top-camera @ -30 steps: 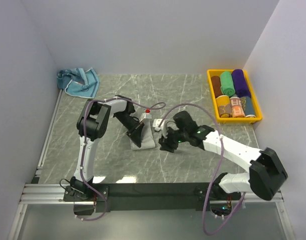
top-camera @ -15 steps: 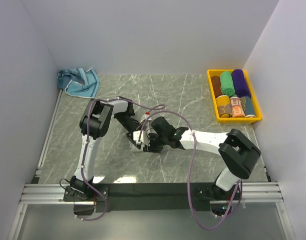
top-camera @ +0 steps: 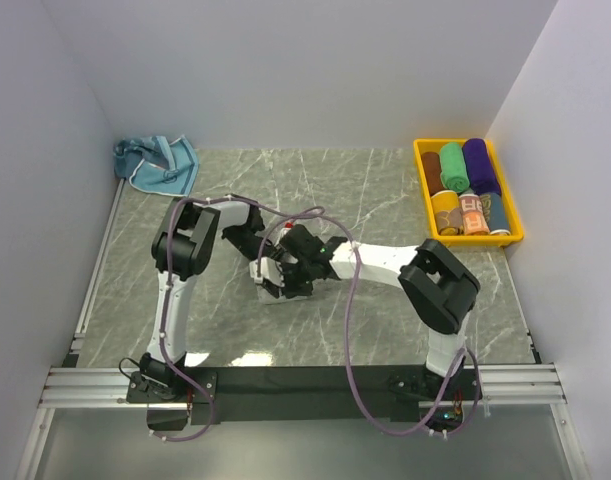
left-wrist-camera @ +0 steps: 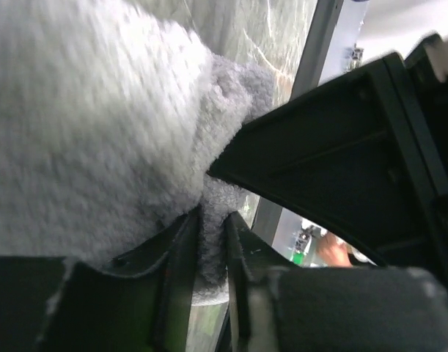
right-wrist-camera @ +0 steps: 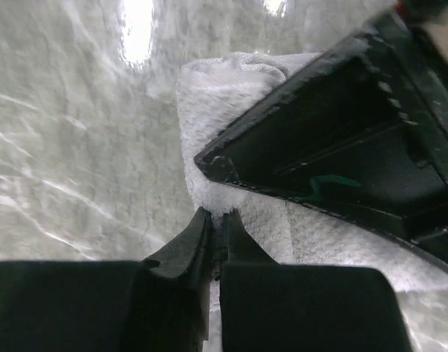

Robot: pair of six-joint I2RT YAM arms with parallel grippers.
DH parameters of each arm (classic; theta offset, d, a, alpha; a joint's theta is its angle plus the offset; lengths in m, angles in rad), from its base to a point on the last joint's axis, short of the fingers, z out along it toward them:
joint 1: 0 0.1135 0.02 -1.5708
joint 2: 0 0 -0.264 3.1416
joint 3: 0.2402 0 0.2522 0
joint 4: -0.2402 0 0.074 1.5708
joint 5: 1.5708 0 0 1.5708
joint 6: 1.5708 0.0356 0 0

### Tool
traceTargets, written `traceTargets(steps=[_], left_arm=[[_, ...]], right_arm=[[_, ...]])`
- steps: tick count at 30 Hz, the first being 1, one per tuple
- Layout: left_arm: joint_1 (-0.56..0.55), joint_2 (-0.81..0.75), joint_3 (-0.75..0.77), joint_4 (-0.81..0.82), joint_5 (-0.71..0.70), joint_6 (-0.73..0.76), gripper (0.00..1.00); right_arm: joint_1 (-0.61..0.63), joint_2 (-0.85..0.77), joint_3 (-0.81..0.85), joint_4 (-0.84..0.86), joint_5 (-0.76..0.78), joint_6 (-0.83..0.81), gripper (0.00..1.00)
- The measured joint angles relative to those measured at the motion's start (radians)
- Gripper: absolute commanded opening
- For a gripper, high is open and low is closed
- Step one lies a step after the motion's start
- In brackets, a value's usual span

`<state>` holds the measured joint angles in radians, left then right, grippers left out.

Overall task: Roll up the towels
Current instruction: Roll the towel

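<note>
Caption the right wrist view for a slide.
Right gripper pinching the edge of a pale towel on the marble table.

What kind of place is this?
Likely a robot lab cell: plain white walls box in a marble-look table, two arms bolted at its edge, and a yellow bin of rolled towels.

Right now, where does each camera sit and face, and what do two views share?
Top external: above and behind the bases, looking down on the grey marbled table; both arms show.
Left wrist: behind the left gripper, looking along it at the pinched pale grey-white cloth towel.
Right wrist: behind the shut right gripper, looking down at that towel's edge.
Shared: both wrist views show the towel and the other gripper.
</note>
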<state>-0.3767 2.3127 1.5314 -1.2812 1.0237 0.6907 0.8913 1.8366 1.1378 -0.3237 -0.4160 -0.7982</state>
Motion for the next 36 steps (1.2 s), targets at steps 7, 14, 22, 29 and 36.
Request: traceTargets(steps=[7,14,22,29,36], left_arm=[[0.09,-0.17,-0.144,0.183,0.0,-0.061,0.4],[0.318,-0.457,-0.336,0.441,-0.059,-0.122,0.47],[0.351,-0.869,-0.653,0.599,-0.153,-0.098,0.55],[0.119,-1.177,-0.833,0.723,-0.303,-0.025,0.6],[-0.209,-1.221,-0.948,0.914,-0.533,0.003,0.61]], right_arm=[[-0.075,0.068,0.171,-0.206,-0.163,0.106,0.0],[-0.15,0.153,0.282,-0.422,-0.364,0.23,0.0],[-0.204,0.382,0.436,-0.565,-0.525,0.357,0.0],[-0.22,0.486,0.541,-0.626,-0.602,0.426,0.0],[-0.232,0.558,0.605,-0.682,-0.667,0.473,0.0]])
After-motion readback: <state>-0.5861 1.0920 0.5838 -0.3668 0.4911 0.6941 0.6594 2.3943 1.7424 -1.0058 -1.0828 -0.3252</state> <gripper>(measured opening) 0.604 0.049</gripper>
